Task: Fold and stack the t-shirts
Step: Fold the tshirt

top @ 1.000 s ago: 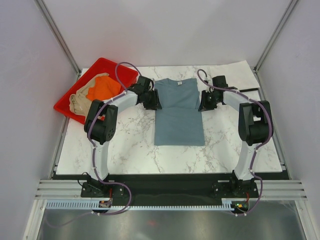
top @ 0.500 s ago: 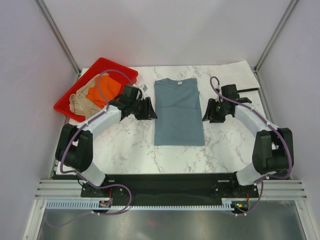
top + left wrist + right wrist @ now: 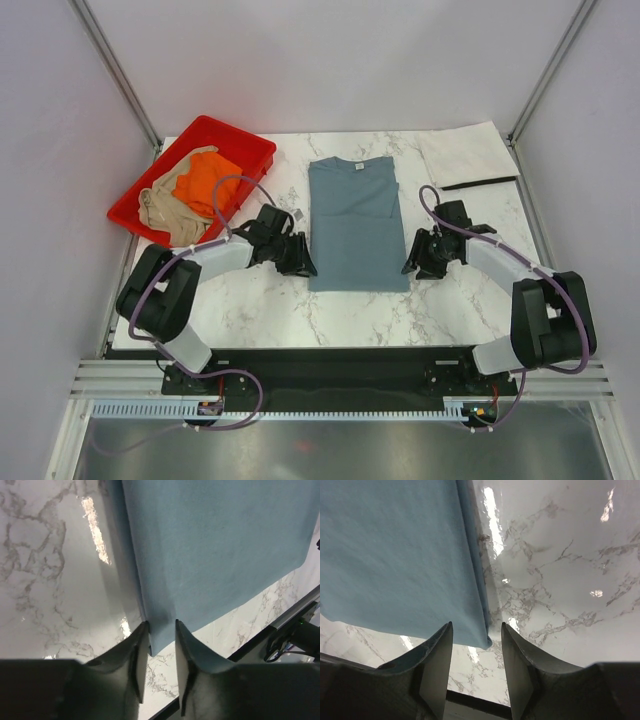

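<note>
A slate blue-grey t-shirt [image 3: 355,220] lies flat in the middle of the table, sleeves folded in, collar at the far end. My left gripper [image 3: 300,262] is low at its near left hem corner. In the left wrist view that gripper [image 3: 161,630] is open, with the shirt [image 3: 215,540] corner between its fingers. My right gripper [image 3: 412,262] is at the near right hem corner. It too is open [image 3: 476,630], and the shirt [image 3: 395,555] corner lies in the gap. An orange t-shirt [image 3: 205,180] and a tan t-shirt [image 3: 160,208] lie crumpled in the tray.
The red tray [image 3: 240,133] stands at the far left corner of the marble table [image 3: 250,300]. A pale flat sheet [image 3: 465,155] and a thin black stick [image 3: 480,183] lie at the far right. The table's near edge is some way nearer to me than both grippers.
Both grippers have come down the shirt's sides from sleeve level to the hem corners, towards the near edge. The shirt has not moved.
</note>
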Motion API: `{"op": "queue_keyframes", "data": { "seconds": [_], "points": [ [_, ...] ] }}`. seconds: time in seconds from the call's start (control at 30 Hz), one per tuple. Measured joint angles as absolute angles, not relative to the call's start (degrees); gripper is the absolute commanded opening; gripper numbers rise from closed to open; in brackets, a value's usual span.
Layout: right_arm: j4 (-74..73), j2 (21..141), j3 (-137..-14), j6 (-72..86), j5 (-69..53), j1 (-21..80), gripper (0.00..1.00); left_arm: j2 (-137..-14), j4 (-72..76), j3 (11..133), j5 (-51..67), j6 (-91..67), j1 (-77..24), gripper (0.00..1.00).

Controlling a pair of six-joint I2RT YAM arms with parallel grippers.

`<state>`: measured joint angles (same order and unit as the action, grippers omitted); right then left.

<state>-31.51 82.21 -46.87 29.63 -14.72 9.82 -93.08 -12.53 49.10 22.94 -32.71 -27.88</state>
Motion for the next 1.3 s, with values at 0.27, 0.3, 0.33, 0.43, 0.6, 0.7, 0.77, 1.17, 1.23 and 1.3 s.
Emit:
{"op": "queue_keyframes", "data": {
  "seconds": [0.27, 0.3, 0.33, 0.43, 0.6, 0.7, 0.77, 1.17, 1.23, 1.3],
  "points": [
    [-28.2, 84.1, -41.4, 30.3, -15.3, 10.0, 0.44, -94.0, -9.6, 45.3, 22.6, -34.3, -30.4, 0.02],
    [-27.9, 84.1, -41.4, 30.3, -15.4, 10.0, 0.44, -93.9, -9.6, 44.6, 22.6, -34.5, -30.5, 0.02],
    [-27.5, 84.2, -41.3, 30.2, -15.6, 10.0, 0.43, -93.7, -9.5, 44.2, 22.6, -34.7, -30.7, 0.02],
    [-26.7, 84.5, -41.2, 30.2, -15.9, 10.0, 0.39, -93.1, -8.9, 43.4, 22.3, -35.0, -30.9, 0.02],
    [-25.4, 84.6, -40.6, 30.2, -16.6, 10.0, 0.35, -92.5, -7.9, 42.5, 21.8, -35.6, -30.9, 0.03],
    [-25.5, 84.4, -40.6, 30.5, -16.6, 10.0, 0.42, -90.9, -8.1, 41.7, 20.8, -35.7, -31.0, 0.28],
    [-25.7, 83.8, -40.6, 30.9, -16.2, 10.1, 0.52, -88.9, -9.7, 41.4, 19.6, -35.6, -31.0, 0.41],
    [-27.3, 70.7, -34.1, 41.3, -13.6, 10.3, 0.59, -73.0, -8.5, 32.6, 18.6, -42.9, -31.0, 0.55],
    [-26.3, 70.2, -32.2, 43.3, -13.8, 10.3, 0.59, -72.6, -7.1, 30.1, 18.6, -44.7, -31.0, 0.57],
    [-25.6, 70.0, -30.7, 44.7, -13.9, 10.3, 0.59, -72.6, -5.1, 27.8, 18.6, -46.9, -31.0, 0.57]
  ]
}}
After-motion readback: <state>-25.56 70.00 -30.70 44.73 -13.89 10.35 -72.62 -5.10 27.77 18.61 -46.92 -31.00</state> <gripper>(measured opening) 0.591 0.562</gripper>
